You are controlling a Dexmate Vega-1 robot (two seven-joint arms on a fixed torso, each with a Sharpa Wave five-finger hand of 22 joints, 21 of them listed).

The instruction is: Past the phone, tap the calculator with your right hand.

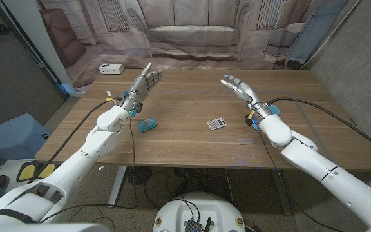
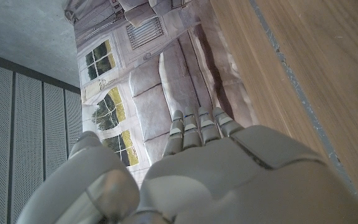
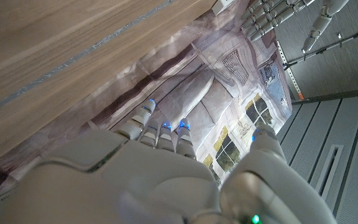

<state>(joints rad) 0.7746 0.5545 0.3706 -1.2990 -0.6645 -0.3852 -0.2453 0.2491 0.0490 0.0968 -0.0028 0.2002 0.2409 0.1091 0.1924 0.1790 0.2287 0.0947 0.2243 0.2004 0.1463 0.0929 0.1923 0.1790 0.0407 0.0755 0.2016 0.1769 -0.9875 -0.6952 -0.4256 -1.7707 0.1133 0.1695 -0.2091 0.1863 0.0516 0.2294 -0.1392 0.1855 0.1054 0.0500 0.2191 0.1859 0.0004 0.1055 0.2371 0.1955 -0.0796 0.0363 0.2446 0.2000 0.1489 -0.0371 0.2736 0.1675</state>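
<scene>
A small grey calculator [image 1: 216,123] lies on the wooden table [image 1: 192,145] near its middle. A phone in a teal case [image 1: 147,124] lies to its left. My right hand [image 1: 241,89] is raised above the table, up and to the right of the calculator, fingers spread and holding nothing. My left hand [image 1: 144,82] is lifted over the table's left part, behind the phone, fingers apart and empty. The left wrist view looks along the palm of my left hand [image 2: 210,168]; the right wrist view looks along my right hand [image 3: 160,168], with the left hand's fingers [image 3: 272,15] far off.
A white power strip [image 1: 111,68] sits at the table's far left corner. A printed backdrop of a sofa [image 1: 192,29] hangs behind the table. A black cable [image 1: 314,109] runs across the right side of the tabletop. A blue bin [image 1: 11,135] stands left of the table.
</scene>
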